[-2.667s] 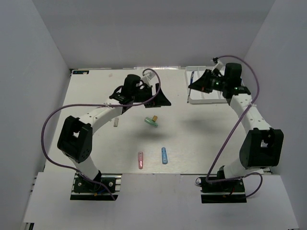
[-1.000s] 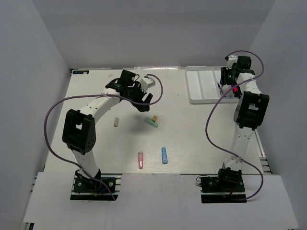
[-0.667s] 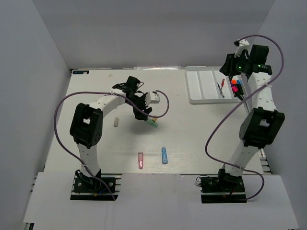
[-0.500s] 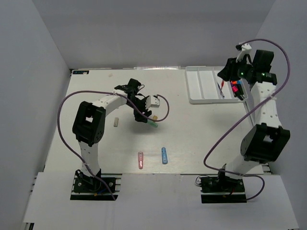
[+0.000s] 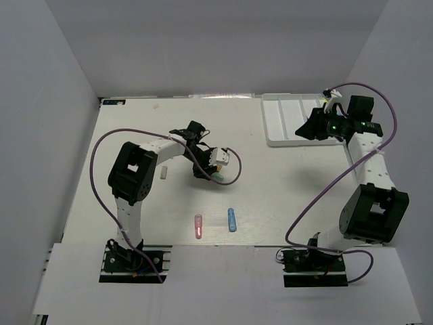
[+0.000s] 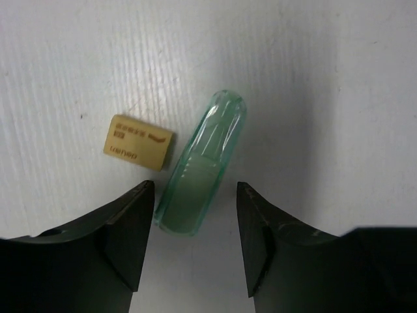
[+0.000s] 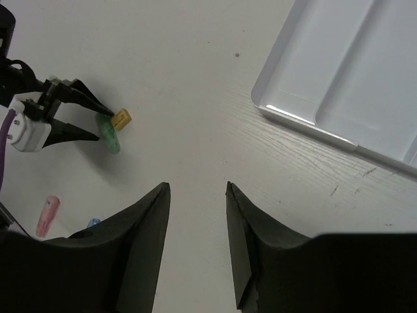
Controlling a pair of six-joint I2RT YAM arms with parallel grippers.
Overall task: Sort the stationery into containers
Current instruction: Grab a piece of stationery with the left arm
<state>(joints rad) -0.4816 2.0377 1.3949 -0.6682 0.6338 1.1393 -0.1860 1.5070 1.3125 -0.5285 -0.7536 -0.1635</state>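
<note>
Left gripper [image 6: 194,195] has dropped from the upper middle of the top view onto the green capsule [image 6: 202,163], now at frame centre. Jaws are apart and straddle the capsule's near end, and they have narrowed over the last second. The left finger [image 6: 133,222] looks right at the capsule's edge; I can't tell if it's touching. There's a clear gap on the other side, so no grip yet.

A tan eraser [image 6: 139,142] sits just beside the capsule, outside the jaws, and should stay put if the close is clean.

Right gripper [image 7: 195,195] has swung off the far right of the tray [image 7: 352,85] and now hangs over its near edge, upper right of the top view. Its jaws are apart with nothing between them.

Read: the right arm's drop looks done and the green capsule is next to go. Pink capsule [image 5: 198,226], blue capsule [image 5: 232,219] and a small pale piece [image 5: 163,173] are on the table, unsorted.
</note>
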